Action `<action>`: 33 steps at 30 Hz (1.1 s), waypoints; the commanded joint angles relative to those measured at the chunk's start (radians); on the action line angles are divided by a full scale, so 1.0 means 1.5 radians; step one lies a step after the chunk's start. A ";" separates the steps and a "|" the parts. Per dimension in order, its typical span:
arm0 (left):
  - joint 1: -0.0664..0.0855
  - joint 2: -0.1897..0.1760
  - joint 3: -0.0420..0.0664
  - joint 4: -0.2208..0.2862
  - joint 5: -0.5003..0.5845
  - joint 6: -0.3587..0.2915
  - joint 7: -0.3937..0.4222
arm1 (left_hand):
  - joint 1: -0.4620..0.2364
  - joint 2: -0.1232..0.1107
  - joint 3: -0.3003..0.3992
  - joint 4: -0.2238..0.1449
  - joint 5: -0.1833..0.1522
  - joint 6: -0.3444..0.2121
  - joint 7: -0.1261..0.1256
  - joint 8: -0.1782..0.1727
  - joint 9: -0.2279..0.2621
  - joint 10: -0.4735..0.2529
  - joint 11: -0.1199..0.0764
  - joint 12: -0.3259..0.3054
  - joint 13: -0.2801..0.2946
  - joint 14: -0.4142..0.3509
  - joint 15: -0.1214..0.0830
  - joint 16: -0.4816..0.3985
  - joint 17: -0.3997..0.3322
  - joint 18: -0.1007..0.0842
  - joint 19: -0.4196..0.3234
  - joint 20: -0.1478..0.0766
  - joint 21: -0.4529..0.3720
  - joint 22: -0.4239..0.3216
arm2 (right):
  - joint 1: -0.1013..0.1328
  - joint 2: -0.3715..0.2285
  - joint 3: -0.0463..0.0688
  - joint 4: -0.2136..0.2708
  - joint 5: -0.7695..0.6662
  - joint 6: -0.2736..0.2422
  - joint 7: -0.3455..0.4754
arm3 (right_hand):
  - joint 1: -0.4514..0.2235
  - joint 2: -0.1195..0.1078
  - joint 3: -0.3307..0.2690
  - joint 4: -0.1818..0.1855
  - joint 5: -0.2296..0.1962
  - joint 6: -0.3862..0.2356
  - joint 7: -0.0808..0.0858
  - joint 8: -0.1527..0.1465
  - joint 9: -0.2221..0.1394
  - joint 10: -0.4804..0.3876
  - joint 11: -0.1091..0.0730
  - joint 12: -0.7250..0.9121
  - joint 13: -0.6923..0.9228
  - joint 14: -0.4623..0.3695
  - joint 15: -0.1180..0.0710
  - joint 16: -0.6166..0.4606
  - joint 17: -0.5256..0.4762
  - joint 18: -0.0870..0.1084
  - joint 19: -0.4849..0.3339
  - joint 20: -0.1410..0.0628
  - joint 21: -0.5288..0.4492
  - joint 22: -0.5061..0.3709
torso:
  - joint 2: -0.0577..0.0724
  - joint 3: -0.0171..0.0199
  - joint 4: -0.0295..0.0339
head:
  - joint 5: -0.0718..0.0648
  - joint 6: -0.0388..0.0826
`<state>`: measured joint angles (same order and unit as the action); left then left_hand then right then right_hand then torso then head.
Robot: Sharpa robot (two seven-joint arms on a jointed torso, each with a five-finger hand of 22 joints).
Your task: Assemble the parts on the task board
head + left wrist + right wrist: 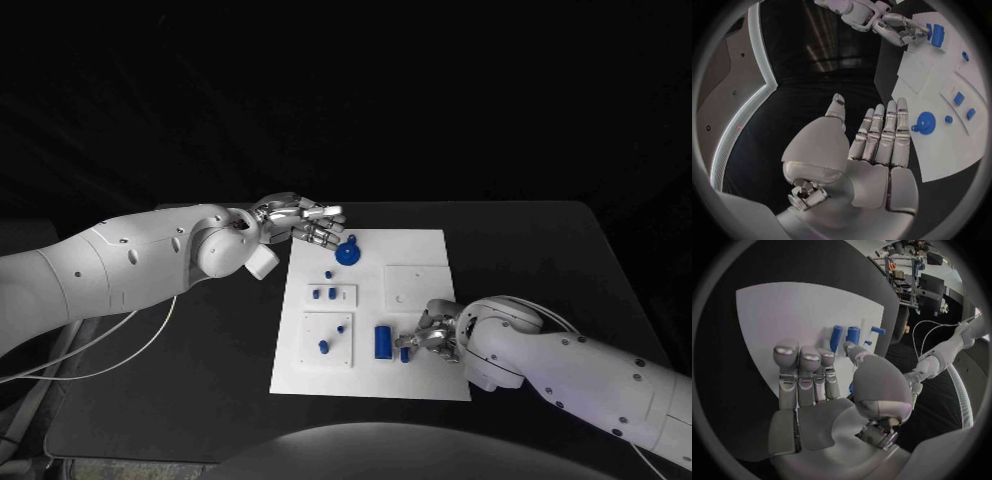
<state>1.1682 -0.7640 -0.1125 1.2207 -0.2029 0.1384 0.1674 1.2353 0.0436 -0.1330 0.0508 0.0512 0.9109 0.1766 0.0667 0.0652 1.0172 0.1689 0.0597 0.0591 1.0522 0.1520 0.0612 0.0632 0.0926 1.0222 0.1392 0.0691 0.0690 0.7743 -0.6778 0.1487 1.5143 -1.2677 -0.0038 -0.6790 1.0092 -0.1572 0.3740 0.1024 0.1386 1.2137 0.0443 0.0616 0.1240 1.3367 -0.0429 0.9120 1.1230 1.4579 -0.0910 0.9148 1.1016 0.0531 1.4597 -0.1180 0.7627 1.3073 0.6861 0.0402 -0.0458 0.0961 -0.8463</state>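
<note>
**Right hand at the near blue block: settle the grasp before lifting**

Everything here is placed relative to the task board, the white plate in the middle of the black table.

At the board's far left corner the left hand hovers with its fingers straight and pressed side by side, thumb apart, holding nothing. Just beside its fingertips, on the board's far end, lies a round blue disc part; I judge it close but not touched.

Moving right across the board: two small blue pieces sit in a small raised panel on the left side, and two more small parts lie in the larger panel nearer the robot. A blue block lies on its side at the near middle.

At the board's near right edge the right hand is down beside that block, with a small blue part at its fingertips. In the right wrist view its fingers are held together and curled, the thumb curved toward the blue parts; whether anything is actually pinched I cannot tell.

The step in hand looks like picking up a near part. It should go best if the thumb and fingers close squarely from opposite sides, without nudging the block, while the left hand stays off the disc.
</note>
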 commanded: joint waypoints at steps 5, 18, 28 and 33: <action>-0.001 0.000 0.000 0.001 0.000 0.012 0.003 | -0.003 -0.002 0.000 0.004 -0.003 -0.006 0.000 -0.002 -0.001 -0.004 0.000 0.000 0.000 -0.001 0.003 0.002 0.000 -0.008 -0.002 0.001 -0.001 0.000 | 0.000 -0.012 0.000 0.010 0.002 -0.006 0.022 | 0.003 -0.025 -0.021 0.029 -0.058 -0.006 0.003 0.002 0.003 -0.003 0.003 -0.008 -0.004 0.000 -0.003 -0.008 -0.003 0.001 0.003 0.001 -0.010 0.059 | 0.000 0.0002 0.0006 | 0.001 0.001; -0.001 -0.002 0.000 0.000 -0.003 0.013 0.003 | 0.000 -0.002 0.001 0.002 -0.003 -0.007 0.000 -0.002 -0.001 -0.005 0.000 0.000 0.000 -0.001 0.003 0.002 0.000 -0.008 -0.002 0.001 -0.001 0.000 | -0.015 -0.053 0.000 0.038 0.070 0.045 0.059 | 0.076 -0.009 -0.095 -0.004 -0.042 -0.009 0.006 0.002 0.007 -0.008 0.005 -0.013 -0.007 0.001 -0.002 -0.014 -0.001 0.002 0.003 0.002 -0.022 0.058 | 0.000 0.0005 -0.0007 | 0.000 0.000; -0.001 -0.003 0.000 0.000 -0.003 0.012 0.005 | 0.001 -0.001 0.001 0.001 -0.003 -0.007 0.000 -0.002 -0.001 -0.005 0.000 0.000 0.000 -0.001 0.003 0.002 0.000 -0.008 -0.002 0.001 -0.001 0.000 | -0.026 -0.055 0.000 0.039 0.062 0.053 0.063 | 0.085 0.013 -0.091 -0.066 -0.015 0.002 0.001 0.001 0.003 -0.005 0.002 -0.009 -0.007 0.002 -0.003 -0.011 0.003 0.000 0.004 0.002 -0.015 0.059 | 0.000 0.0004 0.0003 | -0.004 -0.001; -0.001 -0.003 0.000 0.000 -0.004 0.012 0.005 | 0.001 -0.001 0.001 0.001 -0.003 -0.007 0.000 -0.002 -0.001 -0.005 0.000 0.000 0.000 -0.001 0.003 0.002 0.000 -0.008 -0.002 0.001 -0.001 0.000 | -0.028 -0.050 0.000 0.035 0.059 0.047 0.062 | 0.081 0.020 -0.090 -0.072 -0.013 0.004 0.000 0.002 0.003 -0.003 0.001 -0.008 -0.006 0.002 -0.002 -0.010 0.004 0.000 0.004 0.002 -0.012 0.060 | 0.000 0.0001 0.0006 | -0.003 -0.001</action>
<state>1.1678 -0.7688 -0.1127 1.2199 -0.2051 0.1395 0.1654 1.2353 0.0436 -0.1330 0.0507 0.0512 0.9038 0.1766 0.0667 0.0652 1.0172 0.1689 0.0596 0.0591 1.0522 0.1520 0.0612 0.0632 0.0927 1.0222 0.1393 0.0691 0.0690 0.7343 -0.7549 0.1490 1.5685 -1.1805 0.0539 -0.5968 1.1288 -0.1340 0.2365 -0.0003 0.1145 1.2135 0.0444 0.0599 0.1287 1.3311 -0.0375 0.8974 1.1132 1.4573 -0.0904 0.8974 1.1061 0.0530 1.4596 -0.1179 0.7394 1.3073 0.6865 0.0408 -0.0453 0.0908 -0.8484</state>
